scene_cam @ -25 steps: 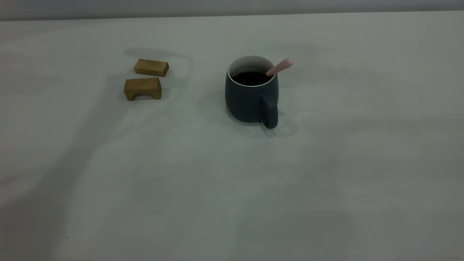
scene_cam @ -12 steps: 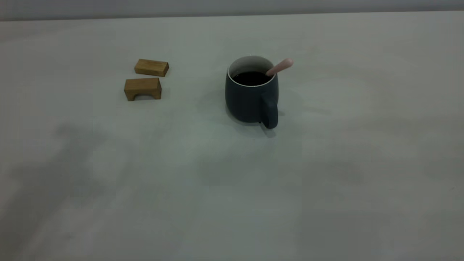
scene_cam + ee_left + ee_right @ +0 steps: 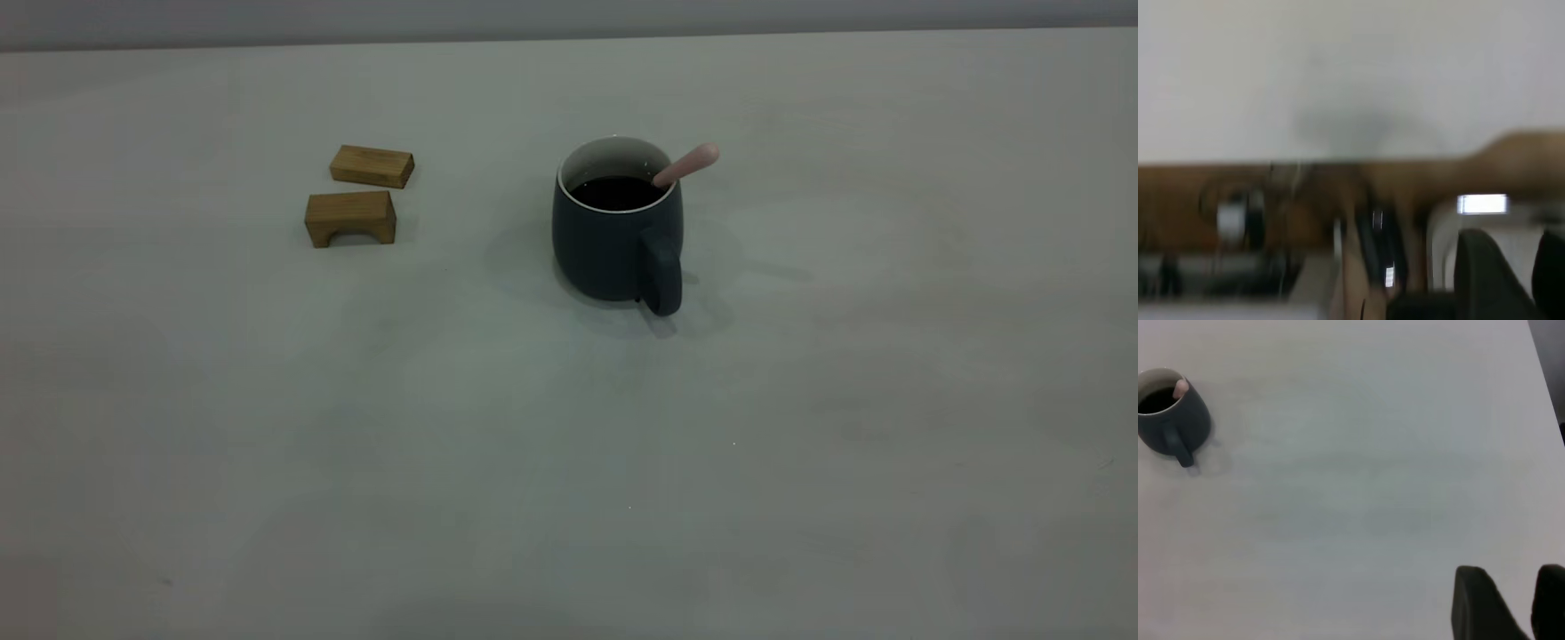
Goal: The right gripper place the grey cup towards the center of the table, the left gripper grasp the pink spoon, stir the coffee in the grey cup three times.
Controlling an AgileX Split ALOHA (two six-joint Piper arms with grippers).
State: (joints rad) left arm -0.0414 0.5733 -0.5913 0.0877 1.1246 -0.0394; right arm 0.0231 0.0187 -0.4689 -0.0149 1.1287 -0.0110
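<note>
The grey cup [image 3: 617, 229] is seen standing upright on the table [image 3: 569, 462], near the middle of the surface in the exterior view; its loop handle is turned toward the camera; the coffee [image 3: 617, 192] is visible inside as a black glossy surface below the white rim. The pink spoon [image 3: 686, 165] is seen resting in the cup, its handle leaning out over the rim on the right-arm side; its bowl is hidden in the liquid. Two tan wooden blocks [image 3: 360, 195] are placed well apart from the cup on the left-arm side, one flat and one arched, just beside each other.

Neither arm is shown in the exterior view. The right gripper [image 3: 1506, 603] is shown in the right wrist view above bare table, well apart from the cup [image 3: 1170, 413]; two dark fingers [image 3: 1478, 600] are seen with a gap between them, nothing being held. The left gripper [image 3: 1506, 273] is shown in the left wrist view, directed past the table edge toward blurred background objects; its two dark fingers [image 3: 1481, 270] are likewise seen spread, with nothing between them.
</note>
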